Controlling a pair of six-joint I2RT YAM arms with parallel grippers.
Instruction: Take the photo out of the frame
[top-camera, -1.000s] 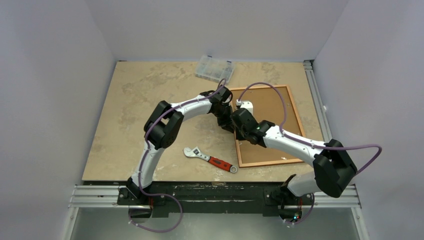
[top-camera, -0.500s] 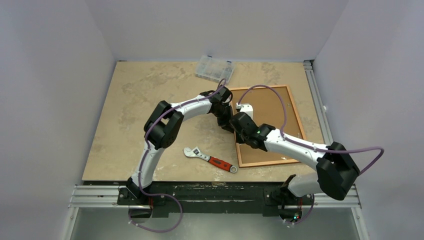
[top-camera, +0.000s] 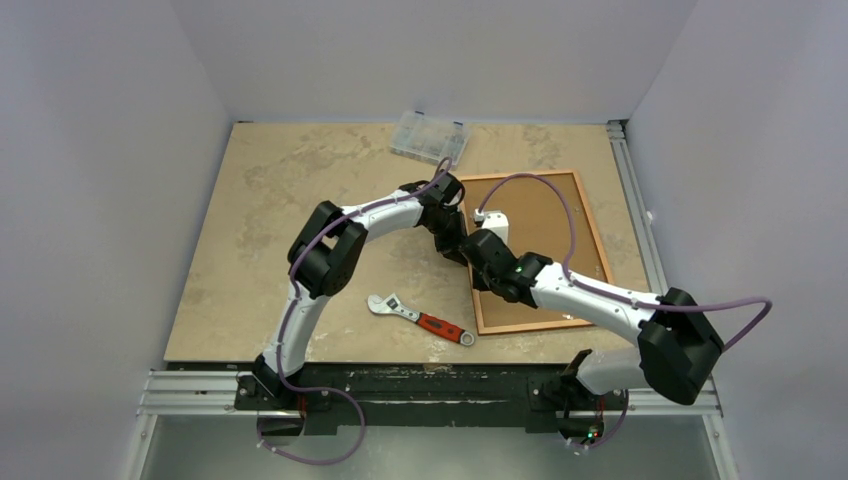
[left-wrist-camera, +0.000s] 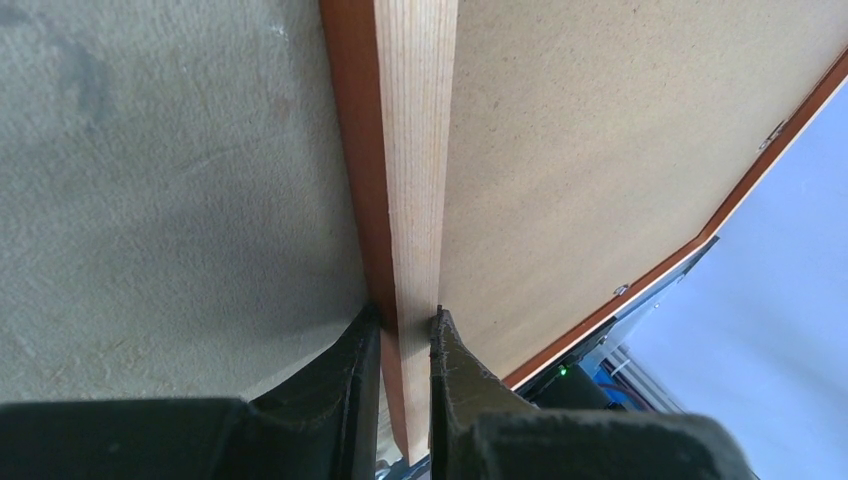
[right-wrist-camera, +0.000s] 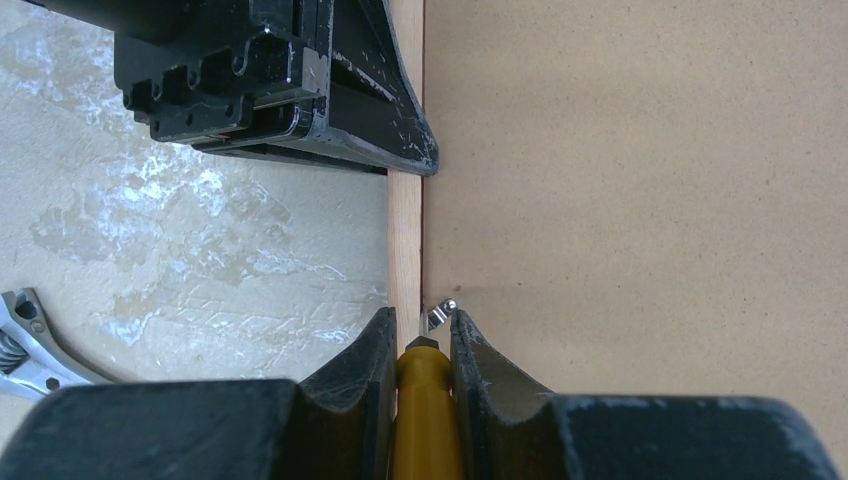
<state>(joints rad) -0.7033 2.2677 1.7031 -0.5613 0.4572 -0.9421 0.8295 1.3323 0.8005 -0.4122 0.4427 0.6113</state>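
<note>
Left gripper (left-wrist-camera: 405, 322) is clamping the left rail of the red-orange frame (left-wrist-camera: 350, 120). Right gripper (right-wrist-camera: 420, 328) is pinching a yellow-handled tool (right-wrist-camera: 425, 420), its tip sitting just beside a small metal tab (right-wrist-camera: 441, 310) at the backing board's (right-wrist-camera: 640, 180) edge. The frame is lying board-up at the table's (top-camera: 280, 200) 3 o'clock side, with the red-handled wrench (top-camera: 420, 320) lying toward 6 o'clock.

Bright diffuse overhead light, soft shadows, pale glare on tabletop (right-wrist-camera: 150, 215)
</note>
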